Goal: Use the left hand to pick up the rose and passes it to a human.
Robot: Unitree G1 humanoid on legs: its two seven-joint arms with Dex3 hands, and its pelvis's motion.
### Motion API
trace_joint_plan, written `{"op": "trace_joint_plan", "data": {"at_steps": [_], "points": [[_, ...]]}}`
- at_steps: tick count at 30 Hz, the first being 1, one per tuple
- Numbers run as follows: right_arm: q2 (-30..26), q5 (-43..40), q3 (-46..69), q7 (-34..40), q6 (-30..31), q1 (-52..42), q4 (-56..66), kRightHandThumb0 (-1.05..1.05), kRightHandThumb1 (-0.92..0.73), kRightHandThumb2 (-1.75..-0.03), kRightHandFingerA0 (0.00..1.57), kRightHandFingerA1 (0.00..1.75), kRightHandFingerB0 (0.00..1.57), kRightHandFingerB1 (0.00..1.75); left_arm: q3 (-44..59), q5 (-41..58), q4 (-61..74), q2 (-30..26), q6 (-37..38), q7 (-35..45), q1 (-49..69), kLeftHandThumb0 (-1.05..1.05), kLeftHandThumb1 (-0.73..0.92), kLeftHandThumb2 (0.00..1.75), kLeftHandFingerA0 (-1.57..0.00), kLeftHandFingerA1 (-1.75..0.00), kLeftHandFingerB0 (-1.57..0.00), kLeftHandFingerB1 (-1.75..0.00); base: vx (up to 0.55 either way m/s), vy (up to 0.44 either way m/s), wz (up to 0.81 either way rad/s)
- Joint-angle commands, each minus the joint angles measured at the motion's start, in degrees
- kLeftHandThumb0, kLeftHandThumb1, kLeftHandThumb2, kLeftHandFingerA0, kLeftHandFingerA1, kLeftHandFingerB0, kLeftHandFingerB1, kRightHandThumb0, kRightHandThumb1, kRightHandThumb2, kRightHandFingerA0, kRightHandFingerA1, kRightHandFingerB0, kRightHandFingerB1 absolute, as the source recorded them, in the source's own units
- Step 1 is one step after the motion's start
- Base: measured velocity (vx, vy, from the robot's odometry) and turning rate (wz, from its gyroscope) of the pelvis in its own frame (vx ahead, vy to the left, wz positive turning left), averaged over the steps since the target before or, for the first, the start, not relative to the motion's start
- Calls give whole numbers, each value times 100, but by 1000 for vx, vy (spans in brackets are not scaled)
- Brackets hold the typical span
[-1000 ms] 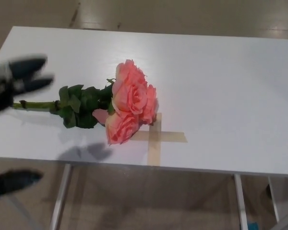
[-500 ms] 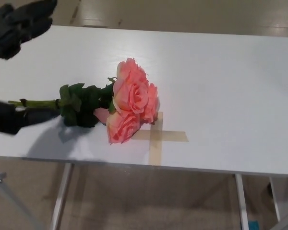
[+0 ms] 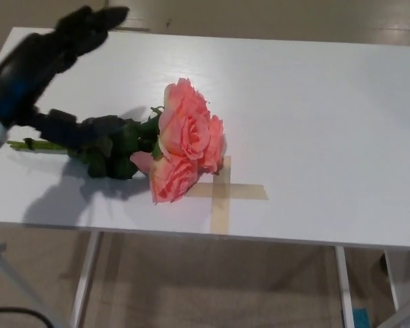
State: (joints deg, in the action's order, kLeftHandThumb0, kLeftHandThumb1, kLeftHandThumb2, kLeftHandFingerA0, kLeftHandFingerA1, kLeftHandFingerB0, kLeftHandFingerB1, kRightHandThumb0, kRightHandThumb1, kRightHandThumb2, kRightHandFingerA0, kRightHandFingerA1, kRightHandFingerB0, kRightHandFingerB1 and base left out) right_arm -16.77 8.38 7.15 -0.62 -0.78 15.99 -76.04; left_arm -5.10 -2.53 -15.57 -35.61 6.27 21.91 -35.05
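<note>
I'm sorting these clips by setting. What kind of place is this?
Probably a lab or test room, not a home: a plain white table on metal legs, a tape cross marking a spot on it, bare flooring, and only a rose laid out as a prop.

A white desk (image 3: 314, 102) fills most of the view, its top smooth and evenly lit, with soft shadows toward 9 o'clock. A cross of tan tape (image 3: 222, 195) sits near its front edge, at about 6 o'clock. Pale metal legs (image 3: 85, 280) show below the edge at 7 and 5 o'clock. The floor (image 3: 219, 287) is beige, also showing beyond the desk at 12 o'clock.
</note>
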Motion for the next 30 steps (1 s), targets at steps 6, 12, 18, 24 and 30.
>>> {"op": "trace_joint_plan", "data": {"at_steps": [6,12,18,24,30], "points": [[-52,-49,6,-8,-12,-46,-44,-35,-62,-58,67,46,55,42,-2423,-3308,-2320,63,-335,-1223,-1437,-64,42,77,-8,-20,-8,-29,0,0,0],[-15,-34,-11,21,21,49,-46,-35,-62,-58,68,46,54,42,-2812,-3331,-2911,157,-388,-1319,-1814,-66,43,75,-11,-17,-11,-27,0,0,0],[9,-14,-39,31,9,47,-45,-35,-62,-58,68,46,54,42,-3040,-3233,-3326,264,-522,-1323,-2062,-66,43,73,-12,-15,-12,-26,0,0,0],[-22,-7,-65,7,-7,26,-44,-35,-62,-58,67,46,55,42,-3192,-3216,-3762,456,-599,-1403,-2269,-67,44,72,-12,-20,-12,-26,0,0,0],[-14,-13,-101,8,-30,-11,-46,-35,-62,-58,67,46,54,42,-3072,-3109,-4378,941,-655,-1327,-2433,-31,24,83,0,-48,0,-48,0,0,0]]}}
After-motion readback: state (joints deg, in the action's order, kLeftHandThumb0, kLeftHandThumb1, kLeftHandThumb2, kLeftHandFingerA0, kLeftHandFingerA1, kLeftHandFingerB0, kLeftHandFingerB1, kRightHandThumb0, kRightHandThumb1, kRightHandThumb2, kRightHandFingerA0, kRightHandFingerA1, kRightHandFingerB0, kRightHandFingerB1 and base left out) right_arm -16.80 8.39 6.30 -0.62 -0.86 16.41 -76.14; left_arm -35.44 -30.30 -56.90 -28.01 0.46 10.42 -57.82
